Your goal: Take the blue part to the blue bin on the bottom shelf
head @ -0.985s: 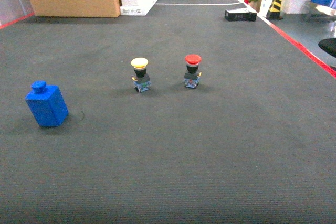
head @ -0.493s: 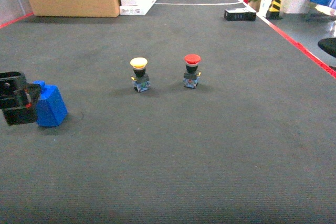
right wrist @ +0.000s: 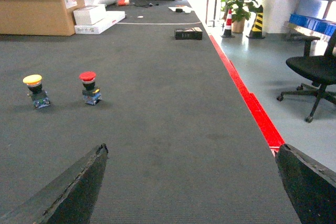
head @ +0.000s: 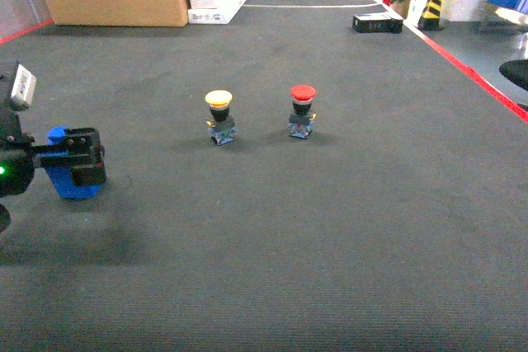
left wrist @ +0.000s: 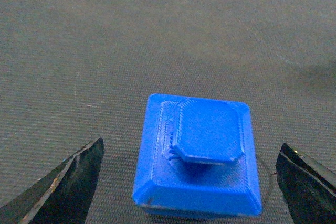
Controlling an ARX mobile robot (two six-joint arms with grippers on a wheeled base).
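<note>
left tool [left wrist: 189, 182] spread wide, straddling blue part [left wrist: 198, 156], no contact | part upright on dark carpet floor [head: 330, 228], far left | right tool [right wrist: 191, 182] spread, empty | risk: off-centre closing tips part, or pinches only its small top knob

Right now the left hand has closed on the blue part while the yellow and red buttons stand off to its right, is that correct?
Not quite: the left hand is open, its fingers apart from the blue part, as the left wrist view shows. The yellow button and red button do stand to its right.
</note>
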